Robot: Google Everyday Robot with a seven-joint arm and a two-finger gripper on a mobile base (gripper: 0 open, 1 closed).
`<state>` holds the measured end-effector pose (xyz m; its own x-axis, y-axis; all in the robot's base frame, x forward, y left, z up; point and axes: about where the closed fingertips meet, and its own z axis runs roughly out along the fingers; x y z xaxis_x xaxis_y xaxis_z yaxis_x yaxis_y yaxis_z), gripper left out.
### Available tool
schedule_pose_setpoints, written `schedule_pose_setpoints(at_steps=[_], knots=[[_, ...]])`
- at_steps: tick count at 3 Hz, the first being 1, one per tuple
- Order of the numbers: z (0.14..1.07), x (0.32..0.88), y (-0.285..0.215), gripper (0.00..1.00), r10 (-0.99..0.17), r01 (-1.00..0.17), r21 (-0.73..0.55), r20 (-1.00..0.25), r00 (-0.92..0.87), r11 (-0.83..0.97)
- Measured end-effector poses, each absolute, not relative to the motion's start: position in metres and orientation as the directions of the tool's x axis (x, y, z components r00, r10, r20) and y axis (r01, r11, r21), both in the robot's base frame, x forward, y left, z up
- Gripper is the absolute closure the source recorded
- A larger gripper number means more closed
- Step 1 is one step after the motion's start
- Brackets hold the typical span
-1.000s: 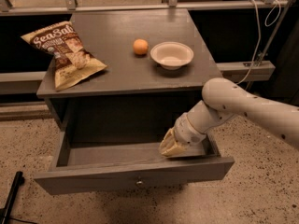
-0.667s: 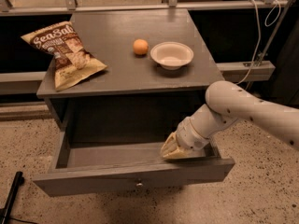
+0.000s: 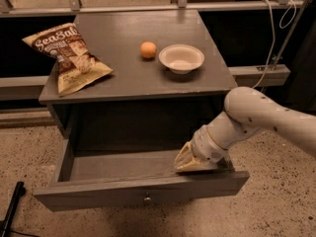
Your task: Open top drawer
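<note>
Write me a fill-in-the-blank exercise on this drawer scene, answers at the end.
1. The top drawer stands pulled ____, its inside showing.
2. The gripper sits inside the drawer, near the right end, against its ____ panel.
3. On the cabinet top, the ____ lies between the SeaSalt chip bag and the white bowl.
Missing words: open; front; orange.

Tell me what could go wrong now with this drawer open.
The grey wooden top drawer is far out; more pull might drop it. The robot's pale gripper sits inside it behind the front panel and could snag when lifting. A jolt might send the round orange fruit rolling.
</note>
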<state>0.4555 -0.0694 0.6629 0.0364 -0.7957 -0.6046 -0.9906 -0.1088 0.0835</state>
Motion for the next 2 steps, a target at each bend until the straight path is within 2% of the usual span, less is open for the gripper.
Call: schedule_pose_setpoints(at_steps=[2], knots=[[0.727, 0.475, -0.132, 1.0, -0.781, -0.997, -0.075, -0.625, 0.02, 0.034]])
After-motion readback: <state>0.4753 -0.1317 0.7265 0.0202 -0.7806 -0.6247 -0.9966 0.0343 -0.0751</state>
